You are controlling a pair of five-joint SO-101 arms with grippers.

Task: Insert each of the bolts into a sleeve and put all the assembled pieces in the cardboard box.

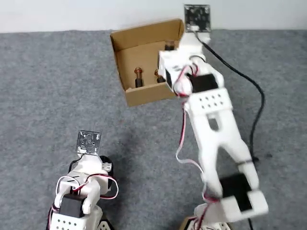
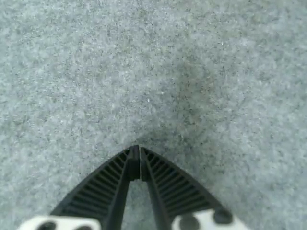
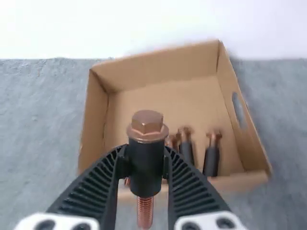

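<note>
Cardboard box (image 1: 144,97) far on the table (image 1: 48,96), assembled pieces (image 3: 211,155) inside, sleeved bolt (image 3: 145,160) between right fingers (image 3: 96,187) over it

Matt cardboard box (image 3: 158,96); shiny copper-toned metal bolt (image 3: 147,125); matt black sleeve (image 3: 145,167); ribbed black plastic gripper fingers (image 3: 96,187); fuzzy grey felt table cover (image 2: 192,72).

We see a desk (image 1: 43,86) covered all over in grey, speckled, felt-like fabric. Along the desk's far edge stands a plain white wall (image 1: 72,14). The light is soft and even, casting faint shadows on the desk's fabric.
</note>
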